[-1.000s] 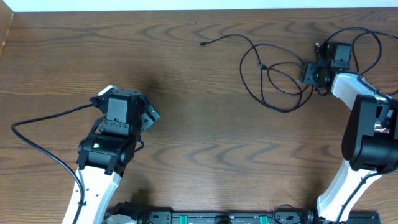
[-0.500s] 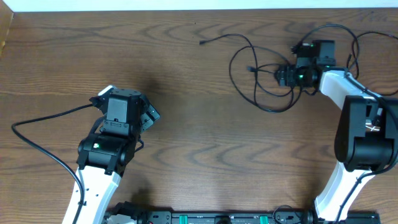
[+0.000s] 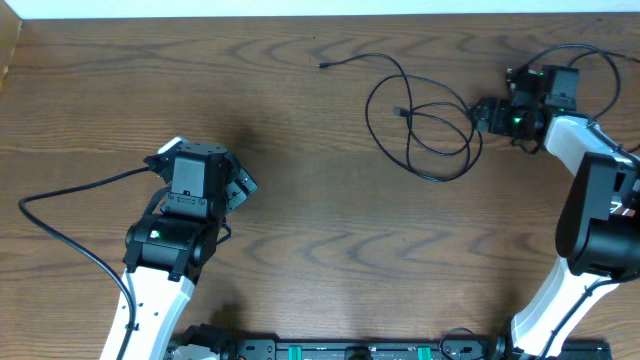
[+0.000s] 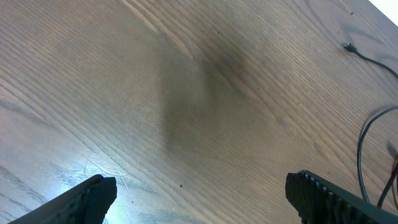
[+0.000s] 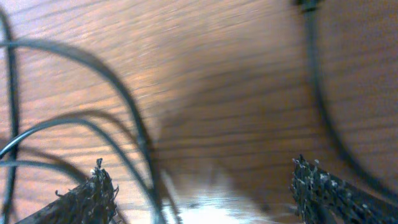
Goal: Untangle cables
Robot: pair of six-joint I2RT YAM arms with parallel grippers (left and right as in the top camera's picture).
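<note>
Right pincer (image 3: 487,114) is back out right now, jaws wide and empty; left pincer (image 3: 243,186) open too. Thin black cables (image 3: 420,125) lie looped together on the wooden tabletop (image 3: 300,100), so barely started.

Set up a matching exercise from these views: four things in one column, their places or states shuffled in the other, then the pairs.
Things:
1. left gripper
2. right gripper
3. looped thin black cables
4. small black plug end

Places or states:
A. lying left of the loops, near the far edge
B. open above bare brown wooden table
C. open at the loops' right side
D. overlapping in a tangle, far right half

Pairs: 1-B, 2-C, 3-D, 4-A
</note>
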